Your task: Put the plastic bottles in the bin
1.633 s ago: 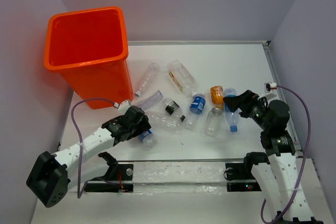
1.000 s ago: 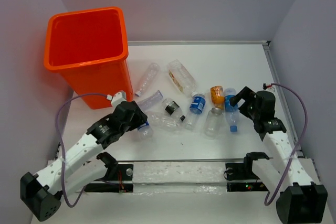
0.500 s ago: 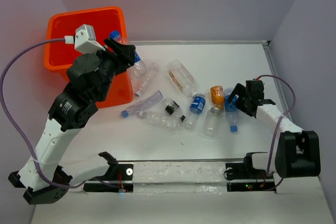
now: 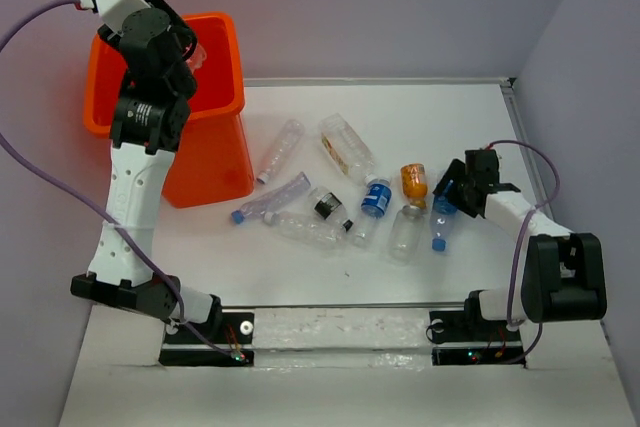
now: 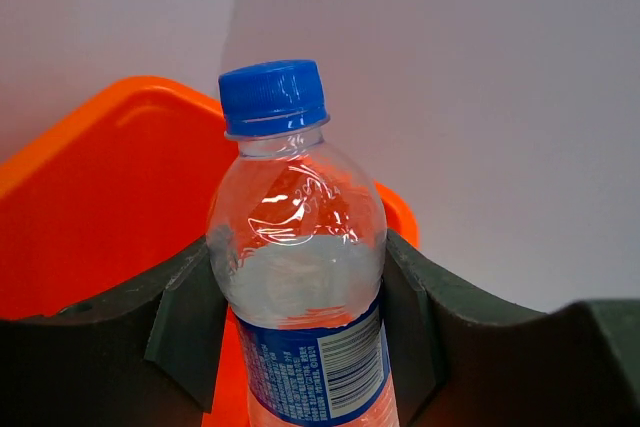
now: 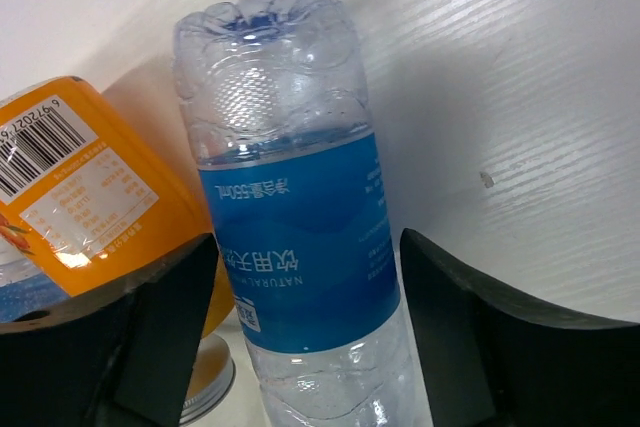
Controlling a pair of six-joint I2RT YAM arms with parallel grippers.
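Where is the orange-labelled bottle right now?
In the top view the orange-labelled bottle lies on the right side of the table, just left of the blue-labelled bottle that the right gripper straddles.

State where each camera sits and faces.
Top external: above and behind, looking down on the table; left arm, right arm show.
Left wrist: raised by the bin, facing the held bottle; left tool shows.
Right wrist: low over the table, facing a blue-label bottle; right tool shows.
Shared: the bin, in top and left wrist views.
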